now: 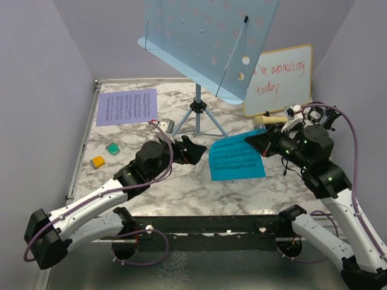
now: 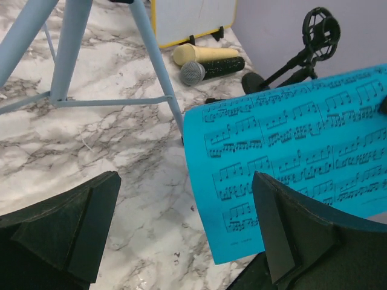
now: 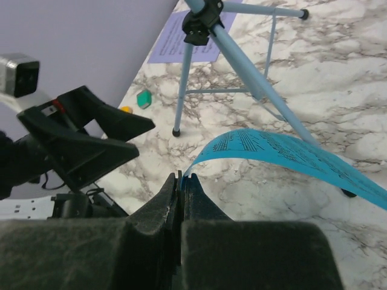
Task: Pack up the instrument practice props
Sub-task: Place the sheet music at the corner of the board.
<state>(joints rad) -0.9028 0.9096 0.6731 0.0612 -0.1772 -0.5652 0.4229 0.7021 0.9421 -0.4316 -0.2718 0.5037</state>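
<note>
The cyan sheet (image 1: 237,158) is held up above the marble, and my right gripper (image 1: 253,140) is shut on its right edge. In the right wrist view the sheet (image 3: 290,154) arches up from the closed jaws (image 3: 181,178). My left gripper (image 1: 195,151) is open at the sheet's left edge. Its jaws (image 2: 184,232) hold nothing, and the right-hand finger (image 2: 278,229) overlaps the sheet (image 2: 284,157). The light-blue music rack (image 1: 205,36) stands on tripod legs (image 1: 198,118). The printed music sheet (image 1: 127,107) lies at the back left. The cream microphone (image 2: 205,53) and the black studio microphone (image 2: 320,33) are at the back right.
A yellow-framed whiteboard (image 1: 278,81) with red writing leans on the back right wall. A green block (image 1: 112,148) and an orange block (image 1: 97,162) sit at the left. Purple walls close in both sides. A tripod leg (image 2: 160,72) comes down near the sheet's far left corner.
</note>
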